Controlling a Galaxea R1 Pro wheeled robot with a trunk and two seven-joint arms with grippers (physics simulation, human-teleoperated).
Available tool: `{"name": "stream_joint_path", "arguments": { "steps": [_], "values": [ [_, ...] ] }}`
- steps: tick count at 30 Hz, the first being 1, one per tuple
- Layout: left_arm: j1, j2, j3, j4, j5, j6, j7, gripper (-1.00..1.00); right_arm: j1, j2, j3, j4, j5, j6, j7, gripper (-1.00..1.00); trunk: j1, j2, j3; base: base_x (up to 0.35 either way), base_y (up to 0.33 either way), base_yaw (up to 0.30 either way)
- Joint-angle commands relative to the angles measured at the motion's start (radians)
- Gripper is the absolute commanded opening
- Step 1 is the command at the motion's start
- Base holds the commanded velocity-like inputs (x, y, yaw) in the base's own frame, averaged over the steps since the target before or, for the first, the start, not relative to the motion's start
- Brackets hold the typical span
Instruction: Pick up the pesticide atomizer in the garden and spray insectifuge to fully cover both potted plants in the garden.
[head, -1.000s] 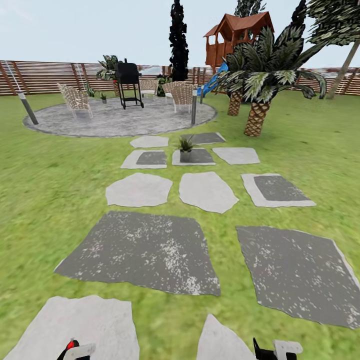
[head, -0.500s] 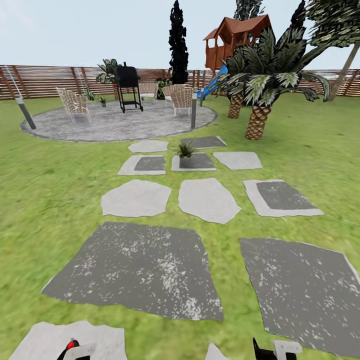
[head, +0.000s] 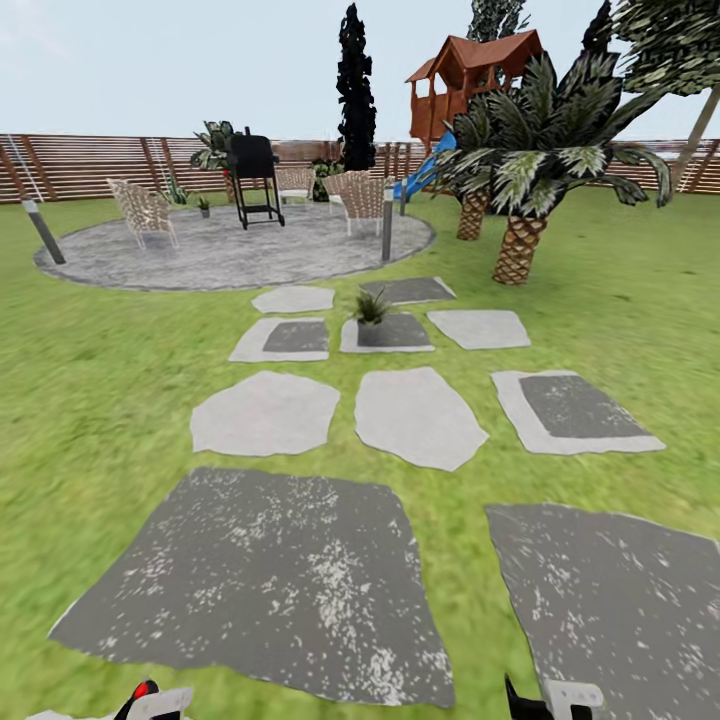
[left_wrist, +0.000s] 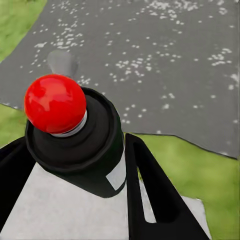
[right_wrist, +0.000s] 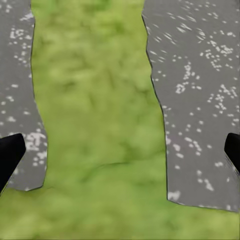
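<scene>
Lawn (head: 90, 380) fills most of the head view, slat fence (head: 90, 160) along the upper edge, playhouse (head: 475, 75) and palm (head: 530, 150) upper right. Round grey patio (head: 230, 250) sits upper left of centre with a grill (head: 255, 175), wicker chairs (head: 140, 210) and a bollard lamp (head: 387, 215) at its near rim. Stepping stones (head: 265, 410) run from the bottom of the frame up to the patio, so it reads as the path to drive along.

One small spiky plant (head: 371, 305) stands mid-frame on a dark slab (head: 388, 332), likely one of the two potted plants. Second one: can't pick it out for sure; small greenery near the chairs is too tiny to call.

Left gripper (left_wrist: 70, 195) is pinching the atomizer (left_wrist: 75, 145): black fingers either side of the dark body, red ball top (left_wrist: 55, 102) up toward the camera. Bottle is carried upright and low, bottom left of the head view, probably to keep the nozzle ready and out of the sightline. In the left wrist view it hangs over a dark slab edge and grass.

Right gripper (right_wrist: 120, 152) is spread wide, nothing between the tips, over a grass strip between two dark slabs. Idle, parked low at bottom right.

Judgement: pickup done, transit phase, no spraying yet. Next call is closing on the mid-frame plant.
</scene>
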Motion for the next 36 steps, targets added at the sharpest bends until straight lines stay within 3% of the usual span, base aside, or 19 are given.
{"name": "stream_joint_path", "arguments": {
  "steps": [1,36],
  "values": [
    [-0.001,0.000,0.003,0.001,-0.008,-0.003,0.004,-1.00,-0.001,0.000,-0.001,0.001,-0.004,-0.003,0.002,1.00,0.000,0.000,-0.001,0.338,-0.058,0.000],
    [-0.001,0.000,0.003,0.001,-0.009,-0.003,0.004,-1.00,-0.001,0.000,-0.001,0.001,-0.004,-0.003,0.003,1.00,0.000,0.000,-0.001,0.295,-0.144,0.000]
  ]
}}
